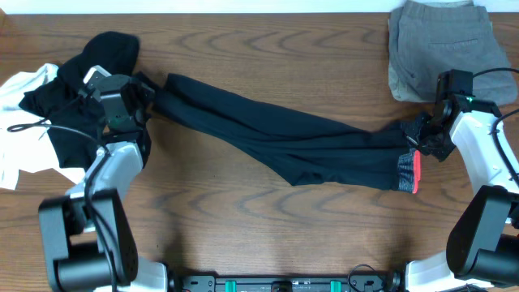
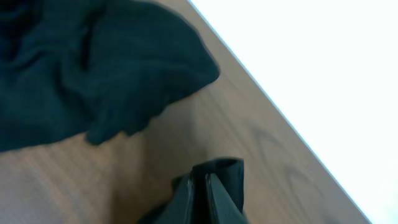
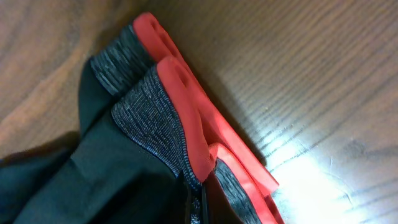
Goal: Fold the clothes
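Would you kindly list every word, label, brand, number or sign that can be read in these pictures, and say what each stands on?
No text can be read in any view.
The black trousers, their grey-and-coral waistband, the grey shorts, the white garment and the wooden table show no legible words, labels or numbers.

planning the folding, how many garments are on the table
4: black trousers across the middle, grey shorts top right, black garment top left, white T-shirt far left; others may hide beneath.
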You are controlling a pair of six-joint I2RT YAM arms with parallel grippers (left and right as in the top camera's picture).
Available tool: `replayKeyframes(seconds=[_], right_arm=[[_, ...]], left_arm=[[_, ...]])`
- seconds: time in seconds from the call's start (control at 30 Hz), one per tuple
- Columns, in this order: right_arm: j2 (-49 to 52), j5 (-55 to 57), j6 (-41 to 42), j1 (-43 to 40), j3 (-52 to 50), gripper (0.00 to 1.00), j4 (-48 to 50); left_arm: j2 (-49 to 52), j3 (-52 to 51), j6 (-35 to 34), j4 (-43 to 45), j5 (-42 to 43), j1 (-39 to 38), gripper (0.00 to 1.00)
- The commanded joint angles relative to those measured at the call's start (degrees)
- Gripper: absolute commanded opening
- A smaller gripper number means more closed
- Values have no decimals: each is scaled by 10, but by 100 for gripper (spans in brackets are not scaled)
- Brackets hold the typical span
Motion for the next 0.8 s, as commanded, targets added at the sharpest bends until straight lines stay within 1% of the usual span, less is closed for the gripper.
replayKeyframes(seconds=[0.0, 0.07, 0.2, 0.37, 0.6, 0.63, 0.67, 0.7, 0.73, 0.77], right_arm=[[3, 6, -5, 7, -2, 1, 7], [3, 7, -5, 7, -2, 1, 9], [3, 11, -5, 7, -2, 1, 11], [3, 17, 6, 6, -2, 1, 22], [3, 23, 10, 6, -2, 1, 33], [3, 23, 10, 6, -2, 1, 34], [3, 23, 10, 6, -2, 1, 35], [3, 23, 10, 6, -2, 2, 35], [3, 23, 10, 6, -2, 5, 35], [3, 22, 10, 6, -2, 12, 35]], left_arm=[[39, 12, -1, 52, -12, -1, 6], [57, 22, -1, 66, -12, -1, 6], [90, 58, 2, 63, -11, -5, 6], [122, 95, 28, 63, -11, -23, 6], [148, 107, 50, 61, -11, -49, 6], [152, 107, 51, 60, -12, -51, 7], [156, 107, 51, 60, -12, -52, 17], [161, 107, 51, 58, -12, -52, 47], [165, 107, 51, 57, -14, -52, 77], [167, 107, 51, 54, -19, -51, 100]])
